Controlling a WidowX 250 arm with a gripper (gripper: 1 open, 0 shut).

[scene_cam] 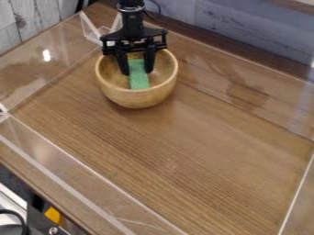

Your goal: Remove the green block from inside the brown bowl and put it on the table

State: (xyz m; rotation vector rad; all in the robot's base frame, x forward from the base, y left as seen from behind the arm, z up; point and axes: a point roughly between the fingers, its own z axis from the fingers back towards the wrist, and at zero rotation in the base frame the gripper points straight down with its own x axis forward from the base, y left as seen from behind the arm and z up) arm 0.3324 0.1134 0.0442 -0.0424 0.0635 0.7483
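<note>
My fingers (128, 62) reach straight down into the brown bowl (117, 92), one on each side of the green block (140, 77), and they are drawn in against its upper end, as far closed as the bar between them allows. My gripper (138, 64) is black, with a crossbar above the two fingers and a dark wrist rising out of the top edge of the view. The green block lies inside the bowl, its length running from the far wall toward the near wall; its far end sits between my fingers and its near end rests low in the hollow. Whether that near end touches the bowl floor I cannot tell. The bowl stands on the table (185, 156) toward the far left part of the surface, well apart from the near edge. The tabletop shows brown wood grain with a glossy sheen. Clear plastic walls (37, 55) border it on the left, the near side and the right. A pale plank wall (245, 23) stands behind.
</note>
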